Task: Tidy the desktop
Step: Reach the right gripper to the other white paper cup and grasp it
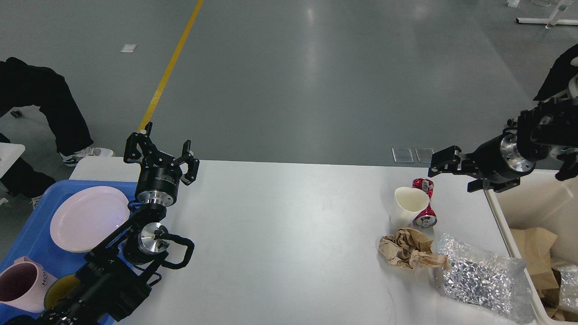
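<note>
Gripper status first: the left gripper (158,151) stands upright with its fingers spread and empty, at the left end of the desktop (289,234) beside the blue tray (34,234), which holds a pink plate (88,217) and a pink mug (20,284). Nearest on the right of the desktop lies a silver foil bag (481,280), then a crumpled brown paper wad (408,248), then a white paper cup (408,205) touching a crushed red can (424,203). Farther back, the right gripper (445,163) hovers above the can, fingers apart, holding nothing, beside the cream bin (501,225). Judged step: reaching for the next piece of litter. The next move calls for lowering onto the can or cup, closing, then carrying it to the bin.
</note>
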